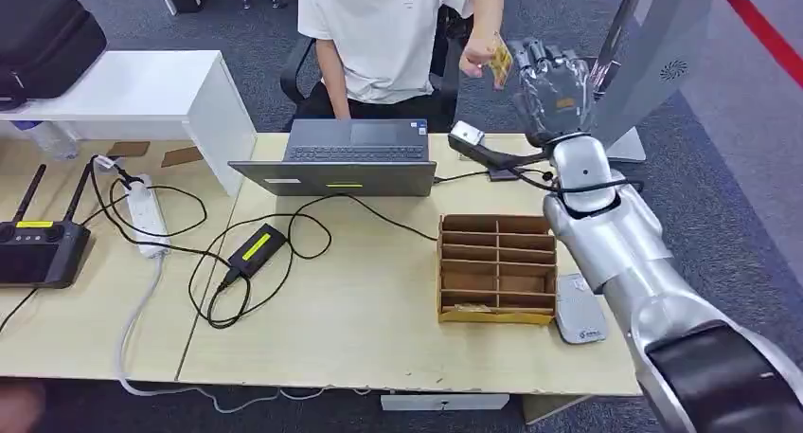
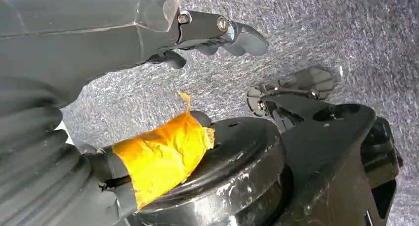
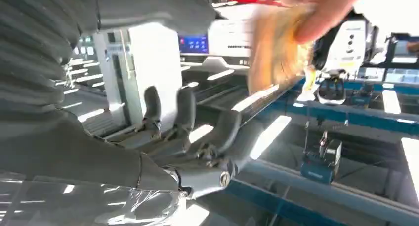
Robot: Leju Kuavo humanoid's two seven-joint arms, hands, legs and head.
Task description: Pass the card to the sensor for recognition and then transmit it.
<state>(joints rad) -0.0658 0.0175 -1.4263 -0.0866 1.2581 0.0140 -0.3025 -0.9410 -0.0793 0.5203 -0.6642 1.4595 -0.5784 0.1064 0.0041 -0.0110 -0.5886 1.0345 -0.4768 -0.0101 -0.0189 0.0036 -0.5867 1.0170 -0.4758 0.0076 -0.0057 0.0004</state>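
Head view: the right hand (image 1: 552, 87) is raised past the far right corner of the counter (image 1: 379, 291), its fingers (image 1: 540, 59) spread apart and holding nothing. Just beside it, a person's hand (image 1: 478, 56) pinches the card (image 1: 500, 62), a small yellowish piece that sits between the person's hand and the robot's fingers; whether it touches those fingers cannot be told. The person sits behind the far edge of the counter, in a white shirt (image 1: 383, 30). On the counter near that far edge lies a grey laptop (image 1: 346, 158), and to its right a small sensor (image 1: 469, 136) on a black cable. A brown divided box (image 1: 497, 267) stands near the right edge, with a grey flat device (image 1: 579, 310) just beside it at the front right corner. A black power brick (image 1: 258, 248) with a looping cable lies left of the middle, a white power strip (image 1: 147, 215) further left, and a black controller (image 1: 40, 248) at the left edge.

Left wrist view: the left hand (image 2: 113, 53) hangs over grey carpet (image 2: 306, 33), fingers (image 2: 232, 33) loosely extended and empty; orange tape (image 2: 160, 157) wraps one part.

Right wrist view: the right hand's dark fingers (image 3: 185, 110) stand apart, gripping nothing. The blurred card (image 3: 276, 50) is in the person's fingertips (image 3: 321, 8), near the robot's fingers.
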